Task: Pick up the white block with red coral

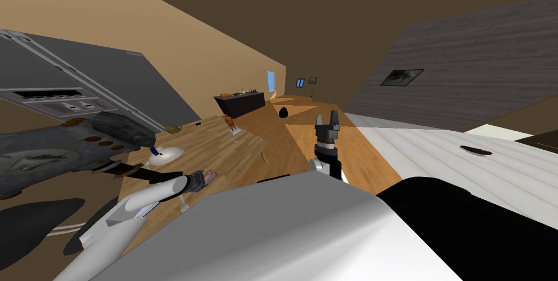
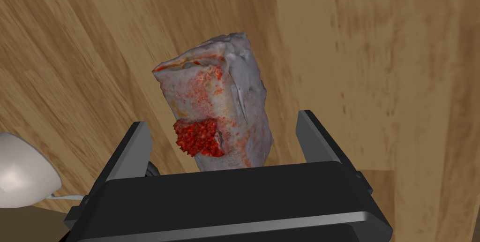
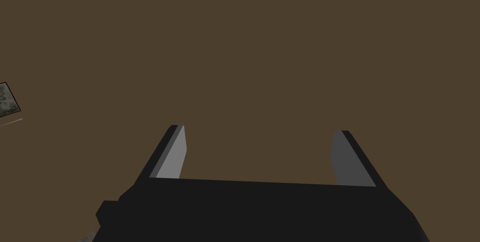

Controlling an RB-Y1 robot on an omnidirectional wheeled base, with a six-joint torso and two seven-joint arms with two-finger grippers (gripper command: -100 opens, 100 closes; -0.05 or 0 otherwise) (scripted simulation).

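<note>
Surface: planked wood (image 2: pixel 84 56) in mid brown, with a paler, smoother patch (image 2: pixel 375 65) butting against it near the block; I cannot tell whether this is a worktop or the floor.
Block: the white block with red coral (image 2: pixel 215 108) rests on the wood, its long end pointing away from the gripper's body and its red lump on the near face.
Left jaws: the left gripper (image 2: pixel 224 121) has its jaws spread, one finger on either side of the block, with a gap at each side and neither touching.
Right jaws: the right gripper (image 1: pixel 326 115) is well apart from the block, pointing up, jaws spread around nothing.
Edges: a white rounded thing (image 2: pixel 23 171) sits near the block, outside one finger.
Open room: beyond the block, bare wood runs to a small figure (image 1: pixel 231 122), a black lump (image 1: pixel 283 112) and a dark cabinet (image 1: pixel 240 103).
Writing: a grey slab (image 1: pixel 82 76) left of the block carries a panel whose marks are too small to read.
</note>
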